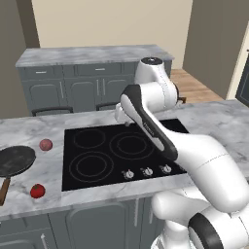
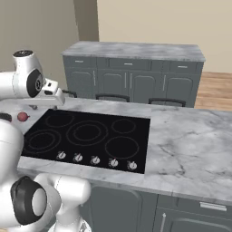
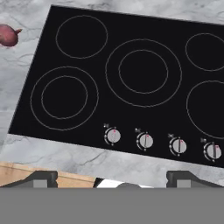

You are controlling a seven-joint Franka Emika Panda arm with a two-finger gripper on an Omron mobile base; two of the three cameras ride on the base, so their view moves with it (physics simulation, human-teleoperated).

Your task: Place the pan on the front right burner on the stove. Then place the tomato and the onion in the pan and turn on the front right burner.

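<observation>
Black glass of the stove [image 1: 121, 151] anchors everything: left of it on the desk [image 1: 39, 194] sit tomato [image 1: 37, 190], pan [image 1: 16, 160] and onion [image 1: 45, 144], while the spread, empty end effector [image 3: 112, 177] hovers above, risking nudging the round produce when reaching.

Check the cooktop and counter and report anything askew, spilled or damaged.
Nothing stands out. The stove glass is clean and unbroken. The pan, onion and tomato sit on the counter left of it, pan upright, nothing spilled. The pincer hangs open above the knobs.
</observation>
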